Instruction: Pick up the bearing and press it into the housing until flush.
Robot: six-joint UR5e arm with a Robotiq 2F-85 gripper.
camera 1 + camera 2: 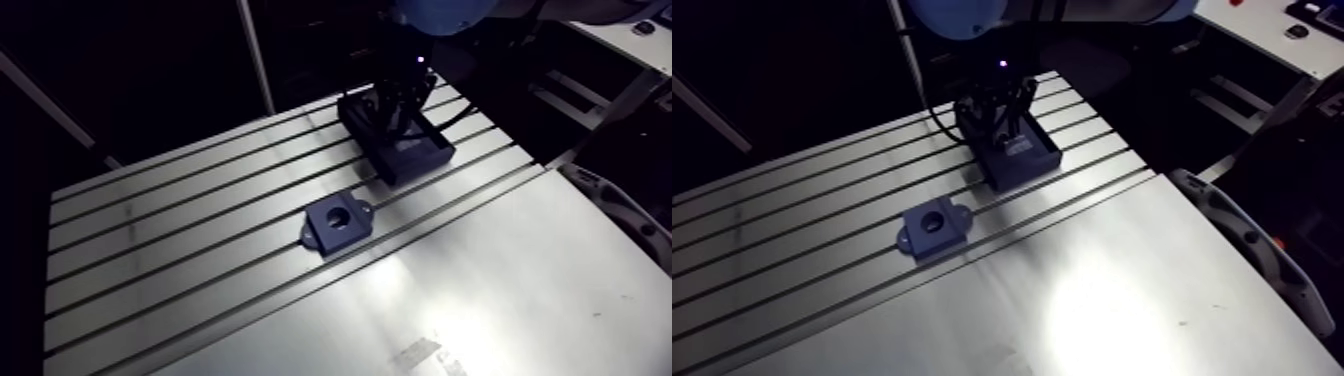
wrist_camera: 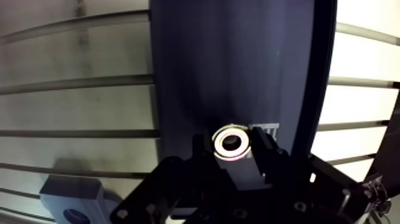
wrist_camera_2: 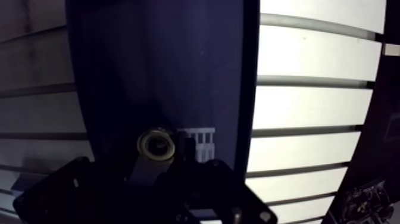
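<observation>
Pincer (image 2: pixel 234 150) down in dark tray (image 2: pixel 238 59), clamped on bearing (image 2: pixel 231 143) betw. its fingers; housing (image 1: pixel 338 222) apart on table (image 1: pixel 500 300).

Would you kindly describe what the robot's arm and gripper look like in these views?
The arm is a pale grey tube with a light-blue joint cap. The gripper is black and blocky, with small screw heads on its body and two dark fingers. A violet light glows on the wrist.

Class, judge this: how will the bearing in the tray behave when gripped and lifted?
The bearing is a round ring, so probably apt to roll if dropped on edge. Its shiny surface suggests metal: likely rigid, perhaps slippery.
</observation>
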